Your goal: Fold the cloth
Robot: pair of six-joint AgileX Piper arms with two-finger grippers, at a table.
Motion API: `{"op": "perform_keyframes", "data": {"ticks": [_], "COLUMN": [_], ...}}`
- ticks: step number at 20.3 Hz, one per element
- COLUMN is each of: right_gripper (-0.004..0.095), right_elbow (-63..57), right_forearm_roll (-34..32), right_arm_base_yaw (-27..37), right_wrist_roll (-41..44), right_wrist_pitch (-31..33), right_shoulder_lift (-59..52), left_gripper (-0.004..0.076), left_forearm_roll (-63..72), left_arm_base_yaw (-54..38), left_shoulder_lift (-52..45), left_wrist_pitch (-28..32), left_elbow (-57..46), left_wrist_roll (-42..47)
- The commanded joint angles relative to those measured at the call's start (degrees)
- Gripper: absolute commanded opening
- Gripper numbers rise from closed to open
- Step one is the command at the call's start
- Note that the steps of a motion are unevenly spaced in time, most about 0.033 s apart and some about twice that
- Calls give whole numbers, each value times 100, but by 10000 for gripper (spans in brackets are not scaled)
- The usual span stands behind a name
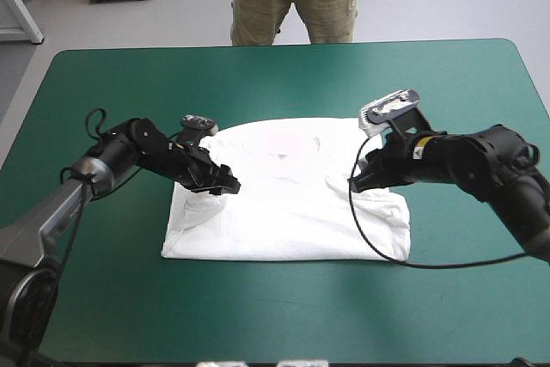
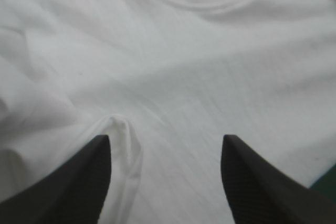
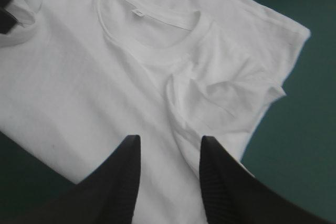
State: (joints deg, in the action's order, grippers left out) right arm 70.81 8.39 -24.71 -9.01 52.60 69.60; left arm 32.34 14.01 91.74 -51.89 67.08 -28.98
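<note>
1. Table point(image 1: 103, 83), teal-green cover: the T-shirt point(image 1: 284, 221) lies flat at its middle, well clear of all four edges
2. T-shirt: white, collar point(image 3: 157, 56) toward the table's far edge and hem toward the near edge. Its wider span runs between the left and right edges, so that reads as the long axis as it lies now
3. Left gripper point(image 1: 230, 186): low over the shirt's left part, about midway between collar and hem. Fingers stand wide apart with nothing held, and cloth lies under and ahead of them
4. Right gripper point(image 1: 354, 181): high over the shirt's right part, toward the collar end. Fingers are parted, less widely than the left pair, and nothing looks pinched (cloth shows flat in the gap)
5. Sleeve fold point(image 3: 220, 98): turned in on the shirt's right side, just ahead of the right gripper, which is the nearer arm to it
6. Pucker point(image 2: 123, 127): a small raised ridge of cloth just beside one finger of the left gripper
7. Judgement: the shirt sits directly beneath both grippers, each toward its own end of the long axis. The coming pinch probably needs a long drop from the right gripper, with some sideways travel
</note>
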Motion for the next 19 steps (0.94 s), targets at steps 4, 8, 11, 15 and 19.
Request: {"op": "perform_keyframes", "data": {"ticks": [4,8,11,15,19], "right_gripper": [366,366,366,366,366], "right_elbow": [-625,-1978,-2666,-3097,-3124], "right_forearm_roll": [-772,-784,-721,-411,-350], "right_arm_base_yaw": [10,10,10,10,10], "right_wrist_roll": [689,1244,1438,1418,1397], "right_wrist_pitch": [389,-487,-953,-1323,-1357], "right_shoulder_lift": [-1065,-1442,-1552,-1537,-1537], "left_gripper": [459,459,459,459,459], "left_forearm_roll": [-2216,-2277,-2162,-2194,-2202], "left_arm_base_yaw": [9,9,9,9,9], "left_shoulder_lift": [-1909,-2195,-2195,-2159,-1882], "left_wrist_pitch": [-420,-87,578,1175,1281], "left_elbow": [-125,-1607,-2372,-2748,-2775], "left_wrist_roll": [1655,2130,2316,2664,2664]}}
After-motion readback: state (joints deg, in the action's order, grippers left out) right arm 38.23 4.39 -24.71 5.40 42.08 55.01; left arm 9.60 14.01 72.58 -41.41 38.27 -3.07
